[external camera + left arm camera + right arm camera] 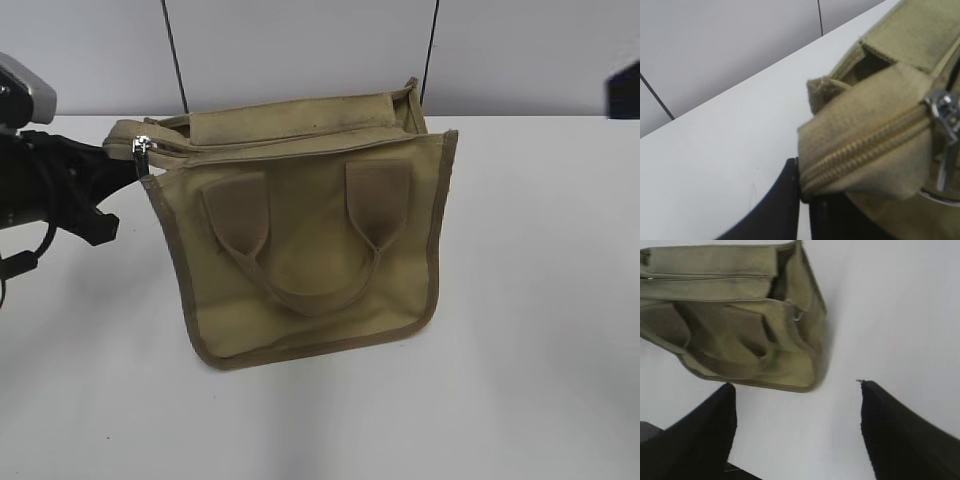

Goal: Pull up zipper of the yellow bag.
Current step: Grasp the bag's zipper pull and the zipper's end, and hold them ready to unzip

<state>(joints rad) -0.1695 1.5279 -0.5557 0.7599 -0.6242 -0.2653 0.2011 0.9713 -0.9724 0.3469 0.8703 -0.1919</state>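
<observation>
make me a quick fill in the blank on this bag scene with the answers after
1. The left pincer is clamped on the ____ bag's corner.
2. The silver zipper pull sits at the bag's ____ end in the exterior view.
3. The right pincer hangs ____, holding nothing.
4. The bag rests on a ____ table.

Missing words: yellow; left; open; white

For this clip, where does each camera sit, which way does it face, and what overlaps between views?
Exterior: in front of the table, slanting down at the yellow bag; left arm at the left edge, at the bag's end.
Left wrist: on the left arm, close on the bag's end; zipper at right, left gripper shut on the fabric tip.
Right wrist: above the table, looking down; right gripper open, apart from the bag.
Shared: all three show the bag; exterior and left wrist share the zipper.
</observation>
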